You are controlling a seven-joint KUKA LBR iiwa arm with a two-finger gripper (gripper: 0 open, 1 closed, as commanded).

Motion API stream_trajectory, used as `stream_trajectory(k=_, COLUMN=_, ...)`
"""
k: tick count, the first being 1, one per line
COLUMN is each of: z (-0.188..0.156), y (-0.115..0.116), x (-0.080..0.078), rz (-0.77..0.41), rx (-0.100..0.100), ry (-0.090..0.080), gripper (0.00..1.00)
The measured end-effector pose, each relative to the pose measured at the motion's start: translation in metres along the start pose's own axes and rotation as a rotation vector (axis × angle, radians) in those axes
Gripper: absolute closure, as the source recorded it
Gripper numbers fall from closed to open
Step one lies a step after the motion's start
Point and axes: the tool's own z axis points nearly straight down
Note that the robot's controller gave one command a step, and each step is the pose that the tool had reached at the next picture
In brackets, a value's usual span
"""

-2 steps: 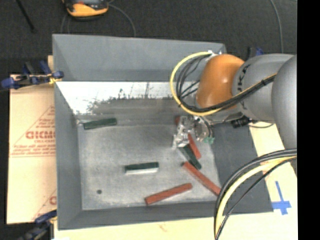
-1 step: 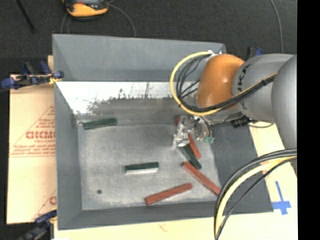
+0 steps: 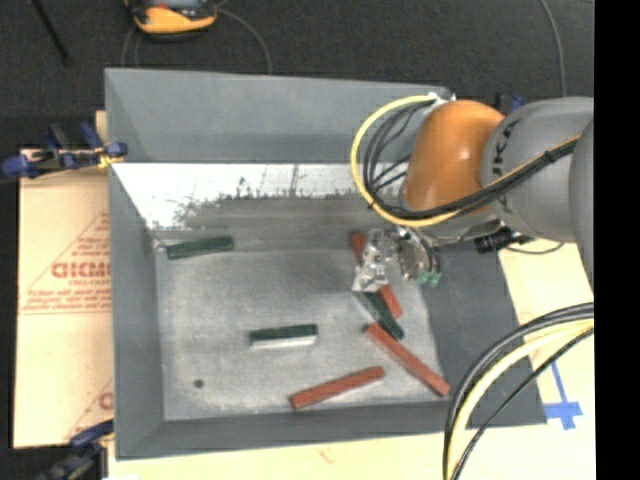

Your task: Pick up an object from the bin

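Here, gripper low over crossed sticks at the bin's right

Camera view: the gripper [image 3: 378,271] hangs over a short red stick [image 3: 389,301] touching a dark green stick [image 3: 385,320], right side of the bin [image 3: 135,318]; spread or pressed together, I cannot tell; probably placed to take one.

Red bars [image 3: 337,387], perhaps dark-green bars [image 3: 199,247]

Grey metal bin [image 3: 130,298]: green flat bar [image 3: 200,247] lay back-left; second green bar [image 3: 283,337] centre; red flat bar [image 3: 337,388] before it.
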Motion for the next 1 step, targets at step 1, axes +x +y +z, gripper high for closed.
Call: stream_trajectory(k=1, z=-0.047, y=-0.0034, x=-0.0135, rz=-0.057, rx=0.001, ry=-0.007, gripper=0.0)
